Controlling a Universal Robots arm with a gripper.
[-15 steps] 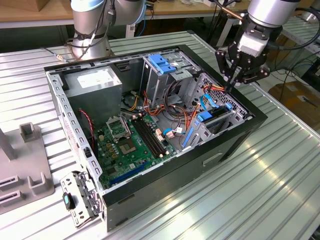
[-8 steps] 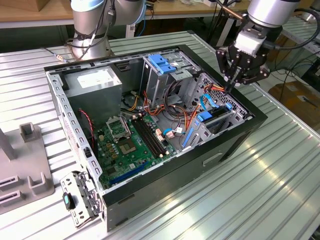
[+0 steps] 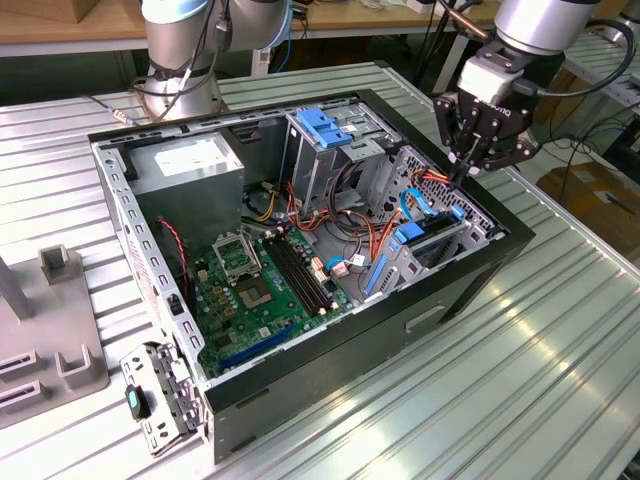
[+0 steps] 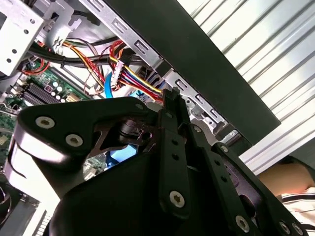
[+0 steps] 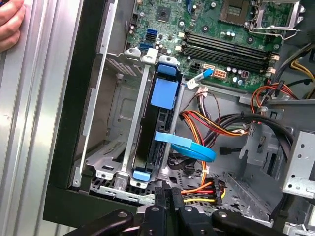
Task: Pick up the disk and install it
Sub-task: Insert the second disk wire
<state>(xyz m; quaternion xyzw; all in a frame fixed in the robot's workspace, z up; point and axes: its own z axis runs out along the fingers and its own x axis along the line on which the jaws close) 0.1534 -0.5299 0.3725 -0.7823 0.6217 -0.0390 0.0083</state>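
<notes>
- The matte black metal gripper (image 3: 470, 160) has angular linkage plates behind its fingers.
- Silver round screw heads (image 4: 177, 198) dot the black finger links.
- Above the fingers sits a silver-grey boxy wrist block (image 3: 492, 75), under a rounded silver arm joint (image 3: 540, 22).
- A black cable (image 3: 590, 75) loops from the wrist.

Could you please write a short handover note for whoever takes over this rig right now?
Pincer: shut on the red and yellow power cable, poised above the drive cage at the exterior view's right end of the open computer case.
Disk: already standing on edge in the metal drive cage, blue rails at both ends, blue tab on top, seen in the first wrist view.
Done: the disk is in its bay.
Left: I cannot tell whether it is fully seated; the blue data cable lies loose beside it.
A person's hand rests on the table near the case.
</notes>
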